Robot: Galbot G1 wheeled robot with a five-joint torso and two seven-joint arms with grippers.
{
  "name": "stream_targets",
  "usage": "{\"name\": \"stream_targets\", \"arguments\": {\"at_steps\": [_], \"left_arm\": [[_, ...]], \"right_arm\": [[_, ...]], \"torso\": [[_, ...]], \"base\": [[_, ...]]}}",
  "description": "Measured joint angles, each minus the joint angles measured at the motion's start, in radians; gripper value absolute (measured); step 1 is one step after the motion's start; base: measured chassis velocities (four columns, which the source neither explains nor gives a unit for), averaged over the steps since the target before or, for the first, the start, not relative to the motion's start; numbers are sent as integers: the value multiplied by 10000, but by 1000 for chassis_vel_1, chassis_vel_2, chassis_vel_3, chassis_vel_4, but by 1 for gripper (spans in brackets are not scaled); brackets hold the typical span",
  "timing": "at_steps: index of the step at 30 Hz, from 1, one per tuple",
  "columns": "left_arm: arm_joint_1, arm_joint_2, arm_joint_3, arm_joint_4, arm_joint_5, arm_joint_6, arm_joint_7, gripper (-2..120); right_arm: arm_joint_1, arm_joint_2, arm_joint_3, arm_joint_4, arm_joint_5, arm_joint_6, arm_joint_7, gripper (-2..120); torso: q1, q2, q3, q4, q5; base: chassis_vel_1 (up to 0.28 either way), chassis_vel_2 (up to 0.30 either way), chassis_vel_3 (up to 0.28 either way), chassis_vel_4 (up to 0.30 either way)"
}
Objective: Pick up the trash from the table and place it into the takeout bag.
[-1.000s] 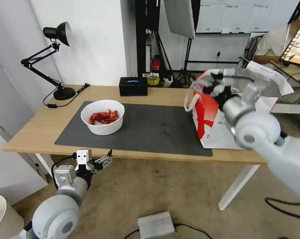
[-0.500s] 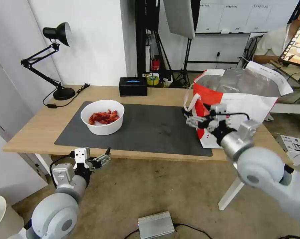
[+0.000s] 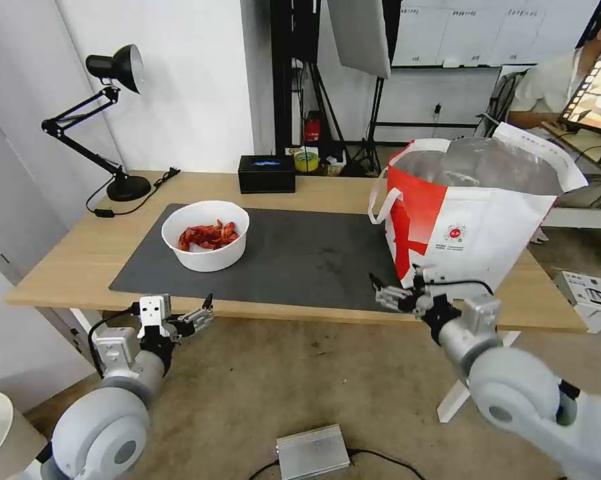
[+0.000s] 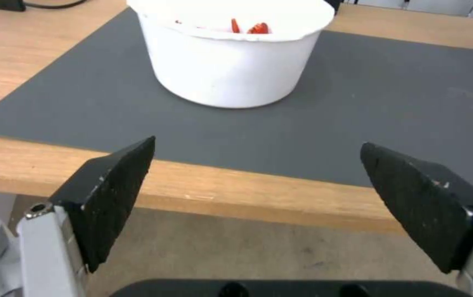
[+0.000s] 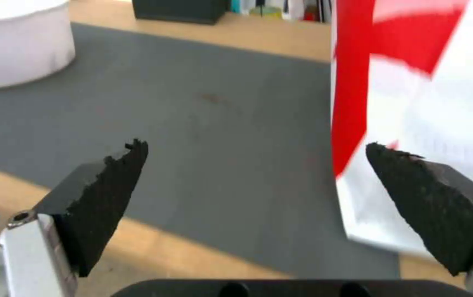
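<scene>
Head view: wood table (image 3: 80, 260) w/ grey mat (image 3: 300, 260), bowl (image 3: 206, 235), takeout bag (image 3: 474, 227); both grippers' fingers open.

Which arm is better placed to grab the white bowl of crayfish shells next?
Probably the left. The left gripper hangs open just off the table's near edge, almost straight in front of the bowl. The right gripper, also open, sits by the takeout bag, across the mat from it.

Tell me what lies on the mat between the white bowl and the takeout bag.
Nothing: in the head view the dark grey mat is bare between the white bowl and the takeout bag. The right wrist view shows only faint smudges there.
</scene>
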Motion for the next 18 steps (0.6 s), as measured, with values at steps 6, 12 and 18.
{"name": "stream_targets", "arguments": {"at_steps": [6, 12, 18], "left_arm": [[226, -152, -195, -104, 70, -1, 2, 100], [340, -201, -308, -161, 159, -1, 4, 100], [505, -308, -464, -255, 188, -1, 7, 100]], "right_arm": [[-769, 117, 38, 301, -133, -119, 703, 100], [-1173, 106, 37, 411, -399, -180, 1264, 100], [-1432, 105, 36, 421, -511, -197, 1435, 100]], "torso": [[0, 2, 0, 1, 0], [0, 1, 0, 1, -1], [-1, 2, 0, 2, -1]], "base": [[0, 0, 0, 0], [0, 0, 0, 0], [0, 0, 0, 0]]}}
